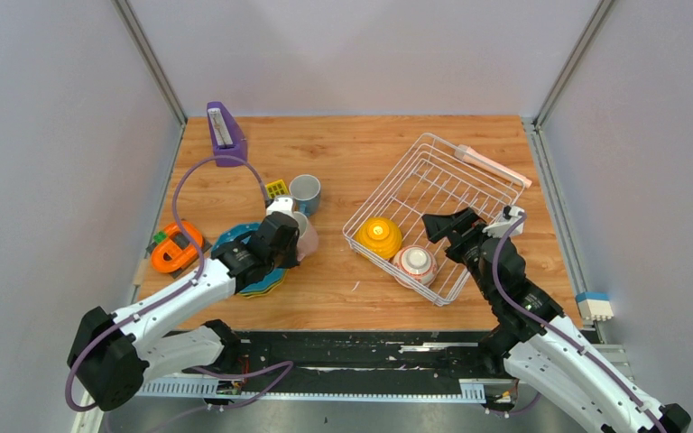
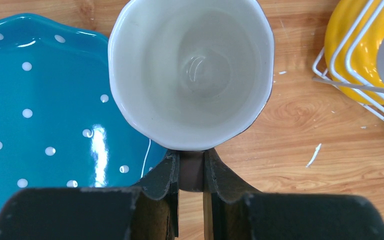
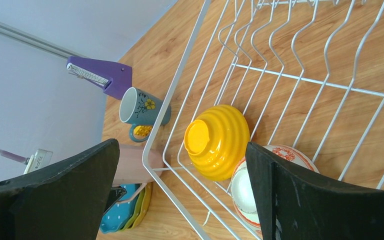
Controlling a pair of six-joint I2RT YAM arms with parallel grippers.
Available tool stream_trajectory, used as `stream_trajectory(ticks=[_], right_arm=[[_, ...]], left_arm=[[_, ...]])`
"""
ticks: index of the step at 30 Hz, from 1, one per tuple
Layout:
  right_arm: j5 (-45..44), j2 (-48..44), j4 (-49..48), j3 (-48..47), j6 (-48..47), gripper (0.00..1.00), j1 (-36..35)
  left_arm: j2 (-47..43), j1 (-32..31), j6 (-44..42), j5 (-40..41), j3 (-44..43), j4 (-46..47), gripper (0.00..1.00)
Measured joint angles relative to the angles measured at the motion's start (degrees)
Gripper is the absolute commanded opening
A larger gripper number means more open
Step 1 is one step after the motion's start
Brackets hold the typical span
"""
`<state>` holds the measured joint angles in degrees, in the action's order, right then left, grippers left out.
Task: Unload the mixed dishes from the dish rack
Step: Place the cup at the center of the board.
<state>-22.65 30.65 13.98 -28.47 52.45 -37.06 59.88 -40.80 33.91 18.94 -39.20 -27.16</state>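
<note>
Pink mug (image 2: 190, 70) is clamped in the left pincer (image 2: 191, 162), beside the dotted plate (image 2: 40, 100). Right pincer (image 3: 182, 147) is held wide open over the dish rack (image 3: 300, 75), near the yellow bowl (image 3: 217, 142).

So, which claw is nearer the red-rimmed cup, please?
Right: the right claw hangs open beside the cup, over the rack; the left claw grips a mug outside it.

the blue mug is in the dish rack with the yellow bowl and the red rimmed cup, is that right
Not quite. The blue mug is outside the dish rack, standing on the table to the rack's left, as the top external view shows. The yellow bowl and the red-rimmed cup are in the rack.
</note>
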Motion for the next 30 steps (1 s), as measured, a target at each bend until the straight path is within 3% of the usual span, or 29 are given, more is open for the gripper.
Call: stream_trajectory(ticks=[14,19,30], right_arm=[[-0.7,3.3,4.4,-3.5,-1.0,1.00,0.0],[-0.5,7.1,7.6,-5.5,-1.6,1.00,0.0],[5.9,19.0,14.3,-10.6,-4.6,1.00,0.1]], left_arm=[[4.8,0.0,0.0,3.3,-1.8,0.8,0.00],[6.4,0.0,0.0,3.5,-2.3,0.9,0.05],[7.1,0.0,-0.3,3.8,-2.5,1.2,0.38]])
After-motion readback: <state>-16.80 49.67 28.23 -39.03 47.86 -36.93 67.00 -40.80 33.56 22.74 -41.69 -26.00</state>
